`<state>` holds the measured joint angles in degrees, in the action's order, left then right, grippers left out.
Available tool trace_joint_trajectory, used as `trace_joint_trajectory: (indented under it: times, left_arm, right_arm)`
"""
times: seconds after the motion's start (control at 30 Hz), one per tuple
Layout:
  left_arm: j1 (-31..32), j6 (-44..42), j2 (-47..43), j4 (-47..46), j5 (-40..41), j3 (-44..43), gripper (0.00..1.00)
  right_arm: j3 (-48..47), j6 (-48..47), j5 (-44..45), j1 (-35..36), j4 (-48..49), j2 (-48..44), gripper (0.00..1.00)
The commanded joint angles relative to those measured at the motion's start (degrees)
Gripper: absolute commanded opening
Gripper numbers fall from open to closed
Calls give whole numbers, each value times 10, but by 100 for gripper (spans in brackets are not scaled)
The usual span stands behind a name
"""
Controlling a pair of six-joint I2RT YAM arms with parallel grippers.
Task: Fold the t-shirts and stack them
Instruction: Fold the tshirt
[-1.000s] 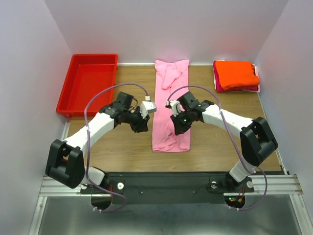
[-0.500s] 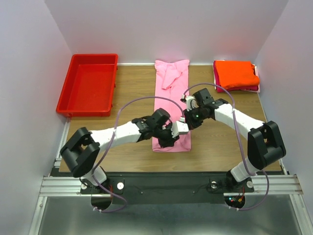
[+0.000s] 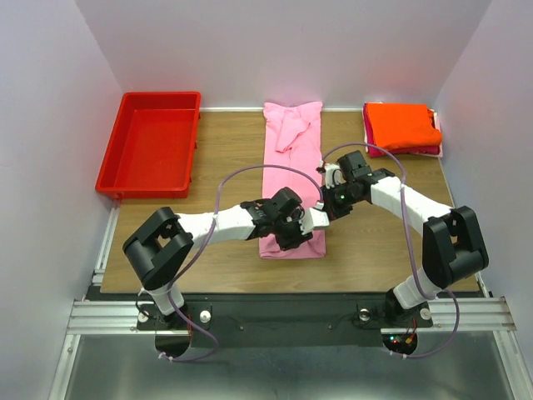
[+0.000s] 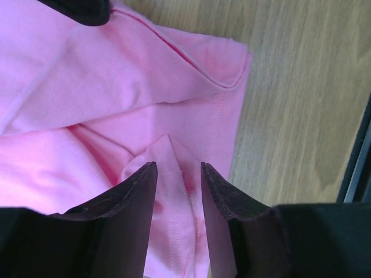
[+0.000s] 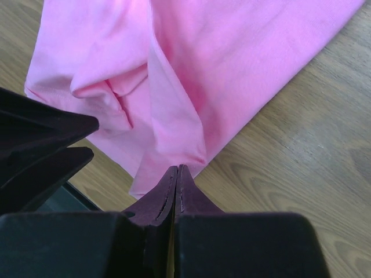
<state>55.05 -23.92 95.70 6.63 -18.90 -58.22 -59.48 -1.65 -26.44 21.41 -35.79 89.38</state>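
The light pink t-shirt (image 3: 291,158) lies as a long narrow strip down the middle of the table. My left gripper (image 3: 293,232) is low over its near end, jaws open astride a raised fold of the pink cloth (image 4: 116,75). My right gripper (image 3: 327,208) is at the shirt's right edge, shut on that edge of the pink cloth (image 5: 232,52), which rises in a ridge to its tips (image 5: 177,169). The bright orange t-shirt (image 3: 401,123) lies folded at the back right on top of the darker pink-red t-shirt (image 3: 376,151).
A red plastic tray (image 3: 108,171) stands at the back left. White walls close in the table on three sides. A black rail runs along the near edge (image 3: 291,304). The left gripper's fingers (image 5: 40,150) show close by in the right wrist view.
My left arm has swung from the shirt's left side in over its near end. My right gripper has shifted from over the shirt to its right edge.
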Motion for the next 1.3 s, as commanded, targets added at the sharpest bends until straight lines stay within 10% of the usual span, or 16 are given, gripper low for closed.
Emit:
trace_joint_trajectory:
  times: [0.0, 0.37, 0.73, 1.27]
  left_arm:
    - [5, -16, 16, 6, 14, -26, 49]
    - [9, -29, 28, 14, 25, -17, 42]
    - [13, -22, -4, 25, -17, -33, 0]
    - [23, -53, -31, 41, -63, -23, 0]
  right_arm:
    - [-2, 2, -9, -2, 1, -19, 1]
    - [-5, 2, -13, -6, 1, -12, 1]
    - [-11, 2, -20, -6, 2, -4, 1]
    - [-13, 2, -25, -6, 1, -1, 0]
